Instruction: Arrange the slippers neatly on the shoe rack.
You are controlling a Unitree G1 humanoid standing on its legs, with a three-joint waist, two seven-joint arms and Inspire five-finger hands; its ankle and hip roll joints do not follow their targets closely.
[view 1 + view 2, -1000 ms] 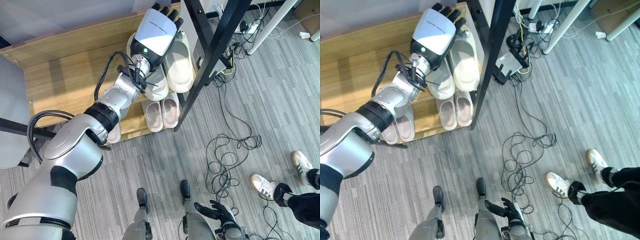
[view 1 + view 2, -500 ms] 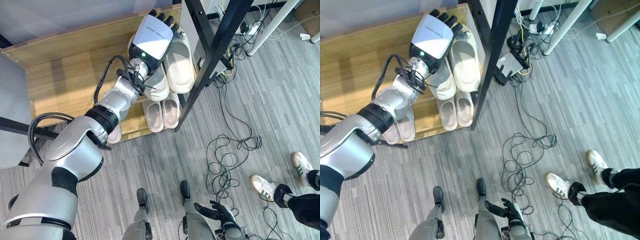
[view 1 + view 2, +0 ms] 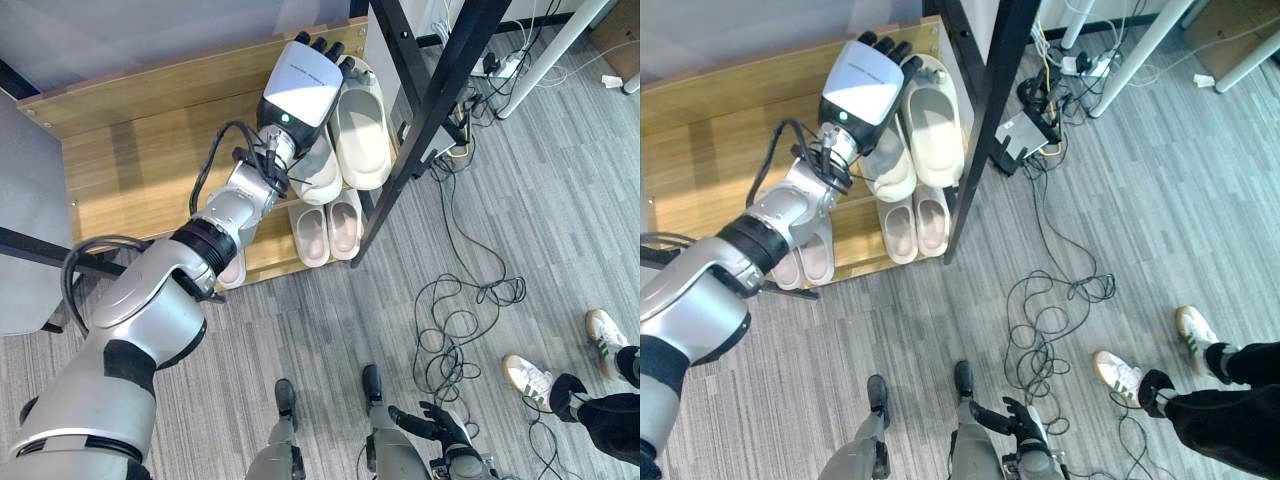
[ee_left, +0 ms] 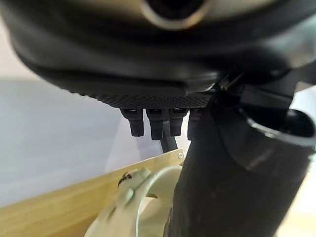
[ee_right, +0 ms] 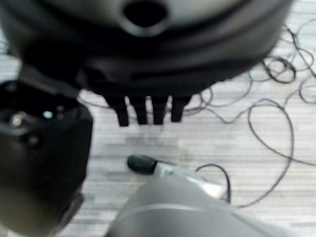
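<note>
Left hand (image 3: 868,80) lay over the cream slippers (image 3: 932,120) on the shoe rack (image 3: 710,140), fingers straight. Beyond the fingertips (image 3: 890,45) was the rack's back edge.

The wooden shoe rack (image 3: 150,160) fills the upper left of the head views. On its upper shelf, at the right end, lie two large cream slippers (image 3: 358,128) side by side — one partly covered. On the lower shelf below them sits a smaller pale pink pair (image 3: 328,226), toes outward, and further left another pale pair (image 3: 812,255) — mostly hidden. The grey striped carpet floor (image 3: 300,330) carries tangled black cables (image 3: 460,310) at centre right.
</note>
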